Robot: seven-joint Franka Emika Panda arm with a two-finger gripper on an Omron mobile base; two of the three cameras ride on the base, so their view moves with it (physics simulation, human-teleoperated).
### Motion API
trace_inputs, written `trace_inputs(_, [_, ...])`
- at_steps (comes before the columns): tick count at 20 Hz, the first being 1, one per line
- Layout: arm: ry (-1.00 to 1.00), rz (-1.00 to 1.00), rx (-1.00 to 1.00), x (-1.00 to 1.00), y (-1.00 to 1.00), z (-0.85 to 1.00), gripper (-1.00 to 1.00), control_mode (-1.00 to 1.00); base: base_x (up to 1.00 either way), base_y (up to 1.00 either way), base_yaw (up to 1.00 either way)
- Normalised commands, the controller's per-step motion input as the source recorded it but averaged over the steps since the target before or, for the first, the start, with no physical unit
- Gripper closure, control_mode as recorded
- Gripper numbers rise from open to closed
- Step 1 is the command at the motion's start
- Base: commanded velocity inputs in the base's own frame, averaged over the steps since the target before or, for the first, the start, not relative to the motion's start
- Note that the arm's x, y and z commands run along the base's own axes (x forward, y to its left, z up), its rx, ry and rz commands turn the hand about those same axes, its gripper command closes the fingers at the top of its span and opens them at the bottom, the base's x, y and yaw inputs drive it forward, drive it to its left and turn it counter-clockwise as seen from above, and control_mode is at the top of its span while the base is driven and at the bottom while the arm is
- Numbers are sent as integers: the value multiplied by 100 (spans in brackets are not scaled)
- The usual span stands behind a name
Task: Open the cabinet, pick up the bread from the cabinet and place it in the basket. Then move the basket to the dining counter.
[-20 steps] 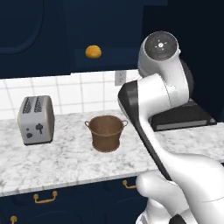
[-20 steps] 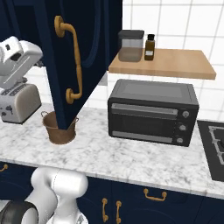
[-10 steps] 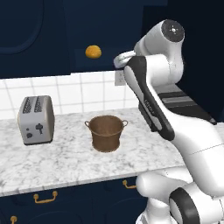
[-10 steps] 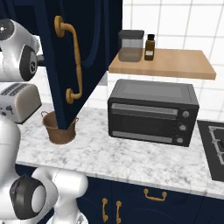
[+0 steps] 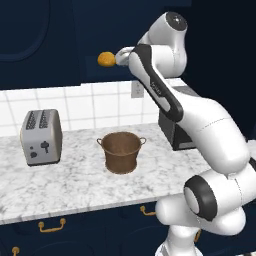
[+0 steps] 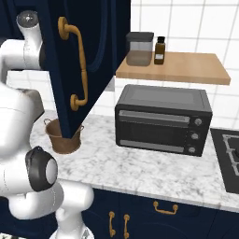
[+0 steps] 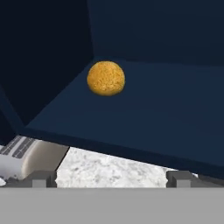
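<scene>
Round porous bread [image 7: 106, 78], woven pot-shaped basket [image 5: 121, 151]

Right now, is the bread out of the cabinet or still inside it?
Still inside. The bread sits on the cabinet shelf floor, near the back corner, ahead of the open tool, which is not touching it.

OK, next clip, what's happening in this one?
The cabinet door is already swung open, and the arm is reaching its gripper toward the bread, which sits on the cabinet's dark shelf. In the hand view the two fingertips are spread apart, short of the bun, with nothing between them. The basket stands empty on the marble worktop between the toaster and the toaster oven. So the grasp has not yet happened.
</scene>
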Motion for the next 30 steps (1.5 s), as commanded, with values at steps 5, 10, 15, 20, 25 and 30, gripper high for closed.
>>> trace_inputs(5, [0,2,0,67,28,0,-100,-100,0,0,0])
trace_inputs(10, [-1,2,0,62,20,-13,-100,-100,0,0,0])
trace_inputs(15, [-1,3,0,48,16,-20,-100,-100,0,0,0])
trace_inputs(20, [-1,2,0,40,13,-13,-100,-100,0,0,0])
trace_inputs(25, [0,0,0,33,6,-4,-100,-100,0,0,0])
trace_inputs(30, [0,0,0,29,12,-5,-100,-100,0,0,0])
